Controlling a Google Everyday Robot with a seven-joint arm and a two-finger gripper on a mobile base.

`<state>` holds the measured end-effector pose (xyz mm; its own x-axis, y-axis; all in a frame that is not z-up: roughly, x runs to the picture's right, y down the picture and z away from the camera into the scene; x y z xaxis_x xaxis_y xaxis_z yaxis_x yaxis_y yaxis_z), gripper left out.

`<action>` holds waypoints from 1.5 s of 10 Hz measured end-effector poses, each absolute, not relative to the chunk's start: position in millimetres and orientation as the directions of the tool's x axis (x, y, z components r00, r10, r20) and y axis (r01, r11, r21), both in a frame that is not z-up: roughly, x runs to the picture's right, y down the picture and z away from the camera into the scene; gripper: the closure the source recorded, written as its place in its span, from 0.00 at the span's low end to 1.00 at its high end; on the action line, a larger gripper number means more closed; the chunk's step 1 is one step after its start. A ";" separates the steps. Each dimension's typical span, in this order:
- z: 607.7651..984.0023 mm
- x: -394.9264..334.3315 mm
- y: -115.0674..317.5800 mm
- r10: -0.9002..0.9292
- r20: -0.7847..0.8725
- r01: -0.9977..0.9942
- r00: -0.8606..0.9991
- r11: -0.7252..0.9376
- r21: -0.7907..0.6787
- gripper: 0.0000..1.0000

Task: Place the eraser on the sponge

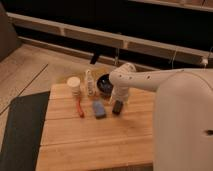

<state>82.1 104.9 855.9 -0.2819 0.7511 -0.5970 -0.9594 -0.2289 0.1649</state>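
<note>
Nearest the camera the robot's white body (185, 125) fills the right side, and the bare front planks of the wooden bench (90, 145) run left from it toward a dark mat (20, 130) on the floor. Midway back on the bench three small things lie in a row: an orange-red tool (80, 107) on the left, the blue sponge (99, 108) in the middle, and the black eraser (117, 108) just beside the sponge on its right, flat on the wood and not on the pad. The arm (140, 80) bends down there, and the hand (119, 100) hangs right over the eraser, spread wide; whether it touches the block cannot be told. The eraser looks light, stiff and a little rubbery, neither fragile nor slippery, so it should take a pinch well across its narrow width at mid-length, with the rounded ends left free. The sponge looks soft and hardly larger than the block, so a block set down skewed could tip or slide off; laid low and lengthwise it should sit better. Behind the row stand a white cup (74, 86), a clear bottle (89, 82) and a dark bowl (103, 81).
</note>
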 end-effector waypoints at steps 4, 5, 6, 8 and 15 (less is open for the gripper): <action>879.1 75.2 93.1 0.769 -0.586 -0.964 -0.255 -0.253 0.088 0.35; 886.7 73.8 86.4 0.786 -0.572 -0.967 -0.236 -0.250 0.055 0.35; 892.8 73.6 85.0 0.793 -0.567 -0.968 -0.221 -0.247 0.032 0.35; 903.1 74.4 89.3 0.793 -0.577 -0.971 -0.197 -0.240 0.000 0.35; 925.1 78.6 90.8 0.795 -0.593 -0.980 -0.127 -0.192 -0.048 0.59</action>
